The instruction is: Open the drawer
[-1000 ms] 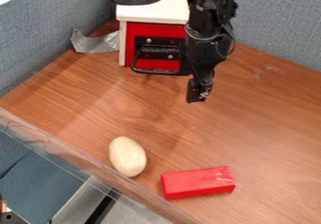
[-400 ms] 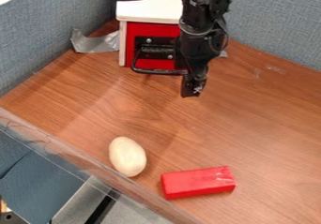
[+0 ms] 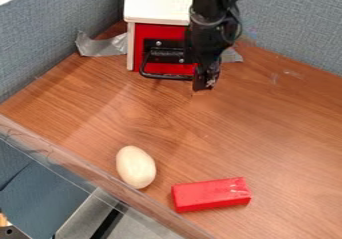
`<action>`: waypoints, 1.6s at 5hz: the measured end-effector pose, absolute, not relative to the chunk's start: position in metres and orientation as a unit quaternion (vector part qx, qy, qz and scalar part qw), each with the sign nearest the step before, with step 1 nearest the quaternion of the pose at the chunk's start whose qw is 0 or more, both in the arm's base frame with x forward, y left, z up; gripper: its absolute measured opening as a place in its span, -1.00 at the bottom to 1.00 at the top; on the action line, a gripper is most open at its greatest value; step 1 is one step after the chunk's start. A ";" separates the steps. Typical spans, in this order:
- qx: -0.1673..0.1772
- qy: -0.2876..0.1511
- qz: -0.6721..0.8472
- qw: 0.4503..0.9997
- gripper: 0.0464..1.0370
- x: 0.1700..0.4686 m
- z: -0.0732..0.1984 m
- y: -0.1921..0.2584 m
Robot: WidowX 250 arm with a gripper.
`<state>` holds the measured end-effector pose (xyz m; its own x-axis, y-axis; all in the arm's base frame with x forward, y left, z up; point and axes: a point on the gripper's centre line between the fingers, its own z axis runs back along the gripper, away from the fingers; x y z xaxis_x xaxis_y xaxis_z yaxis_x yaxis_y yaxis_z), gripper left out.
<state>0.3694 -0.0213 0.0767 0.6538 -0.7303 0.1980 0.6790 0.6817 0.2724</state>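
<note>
My claw [image 3: 204,83] hangs point-down by the drawer handle [image 3: 167,77].
Left to right in the view: silver tape [image 3: 100,46] lies well left of my claw; the pale egg-shaped thing [image 3: 135,167] rests on the bench [image 3: 267,128], below and left of it; the red drawer [image 3: 160,31] is just left and above. My arm [image 3: 212,20] drops nearly upright from the top edge; my claw is apart, but whether it is touching the handle, I cannot tell. The red block [image 3: 210,194] lies well below it.
</note>
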 end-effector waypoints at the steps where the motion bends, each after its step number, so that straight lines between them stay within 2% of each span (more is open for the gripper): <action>1: 0.090 -0.140 -0.382 0.909 0.92 0.373 0.074 -0.014; 5: 0.108 -0.098 -0.378 0.914 0.92 0.365 0.049 0.011; 6: 0.110 -0.095 -0.382 0.912 0.87 0.364 0.048 0.013; 8: 0.113 -0.090 -0.375 0.916 -0.33 0.360 0.044 0.021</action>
